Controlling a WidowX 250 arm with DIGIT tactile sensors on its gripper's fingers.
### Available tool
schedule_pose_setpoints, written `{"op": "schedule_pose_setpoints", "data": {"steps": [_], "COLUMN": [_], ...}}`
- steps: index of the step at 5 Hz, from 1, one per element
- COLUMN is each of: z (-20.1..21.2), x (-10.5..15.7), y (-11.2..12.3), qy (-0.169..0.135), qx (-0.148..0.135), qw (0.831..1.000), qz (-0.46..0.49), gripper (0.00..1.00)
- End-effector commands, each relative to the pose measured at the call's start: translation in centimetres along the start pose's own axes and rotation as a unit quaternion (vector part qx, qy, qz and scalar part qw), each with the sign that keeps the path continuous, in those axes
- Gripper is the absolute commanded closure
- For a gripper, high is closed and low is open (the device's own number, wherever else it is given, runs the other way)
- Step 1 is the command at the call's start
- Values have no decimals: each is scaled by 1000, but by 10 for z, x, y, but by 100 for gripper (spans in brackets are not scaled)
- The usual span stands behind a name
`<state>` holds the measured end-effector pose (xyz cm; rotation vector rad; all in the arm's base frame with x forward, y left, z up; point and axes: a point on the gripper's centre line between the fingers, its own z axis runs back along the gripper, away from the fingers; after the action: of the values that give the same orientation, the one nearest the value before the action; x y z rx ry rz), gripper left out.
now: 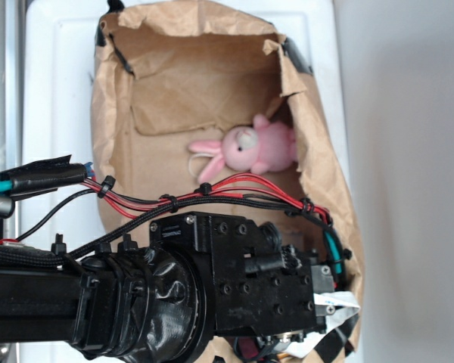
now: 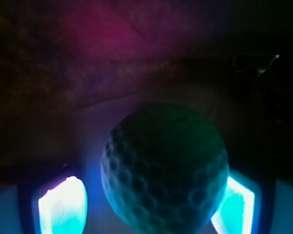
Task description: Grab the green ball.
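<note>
Wrist view shows the green ball filling the gap of the gripper, whose glowing pads sit wide on either side, the left one apart from it, apparently straddling it for a squeeze not yet made.

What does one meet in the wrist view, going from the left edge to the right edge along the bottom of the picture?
Left glowing finger → green ball, dimpled, sitting between the jaws → right glowing finger, partly behind the ball's edge.
</note>
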<state>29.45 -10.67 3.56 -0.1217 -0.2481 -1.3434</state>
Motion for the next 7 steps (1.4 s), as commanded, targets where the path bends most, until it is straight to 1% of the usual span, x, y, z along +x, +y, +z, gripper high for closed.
{"op": "schedule_pose_setpoints", "data": {"steps": [1, 2, 3, 4, 5, 6, 7], "z": [14, 14, 21, 50, 91, 119, 142], "x": [21, 21, 15, -25, -66, -92, -99], "y": [-7, -7, -3, 26, 50, 55, 51], "qy": [-37, -36, -36, -49, -62, -66, -44], "qx": [7, 6, 14, 23, 45, 70, 131], "qw": [999, 999, 998, 993, 978, 963, 932], "qz": [21, 29, 48, 101, 192, 251, 334], "gripper": [100, 100, 100, 100, 100, 100, 100]}}
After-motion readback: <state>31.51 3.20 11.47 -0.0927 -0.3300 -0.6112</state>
